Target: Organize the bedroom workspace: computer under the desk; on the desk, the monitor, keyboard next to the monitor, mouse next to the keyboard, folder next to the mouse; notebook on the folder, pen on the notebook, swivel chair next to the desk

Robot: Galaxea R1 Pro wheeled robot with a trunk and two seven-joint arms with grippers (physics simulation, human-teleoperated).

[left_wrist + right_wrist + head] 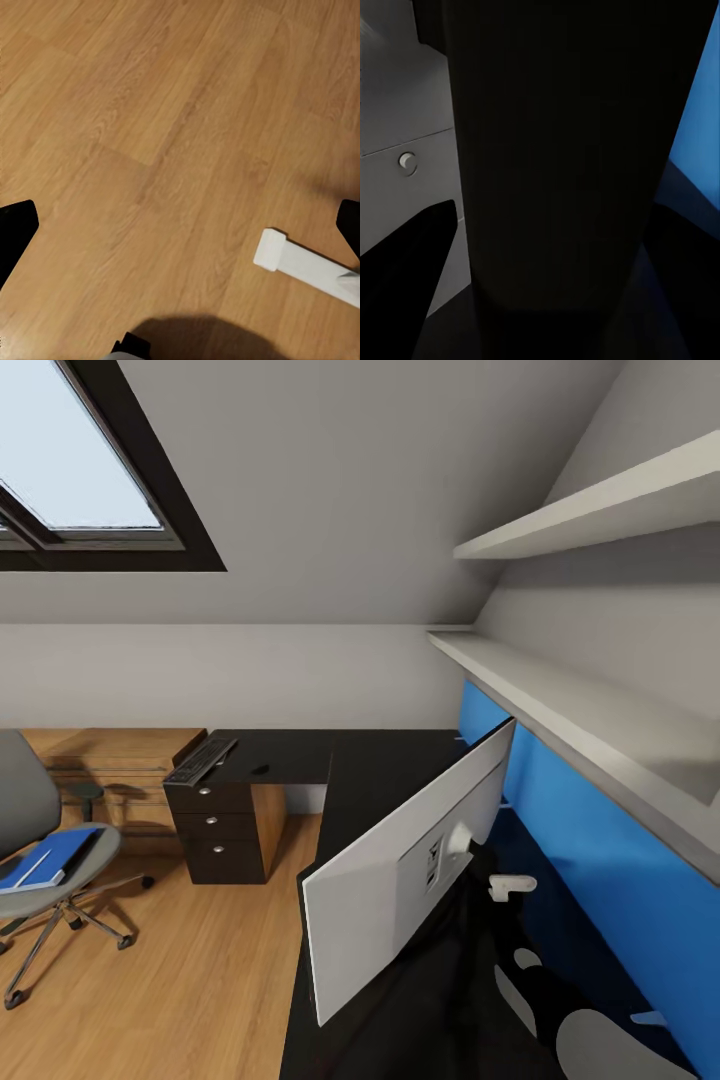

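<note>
Right gripper [551, 225]: dark fingers flank the monitor [400, 865] stand, grip unclear. Left gripper [180, 247] wide above bare floor [150, 112]. Keyboard [200, 760] overhangs desk [370, 780] edge; folder [45, 857] on swivel chair [40, 840], partly cropped.

Monitor [400, 860] stands on the desk [370, 760], back panel toward the camera. Keyboard [200, 760] and mouse [260, 769] lie at the desk's far left end, above the drawers [213, 822]. Swivel chair [40, 850] on the floor at left; folder [45, 857] on its seat, pen [33, 870] on top. Shelves [580, 700] on the right wall.
</note>
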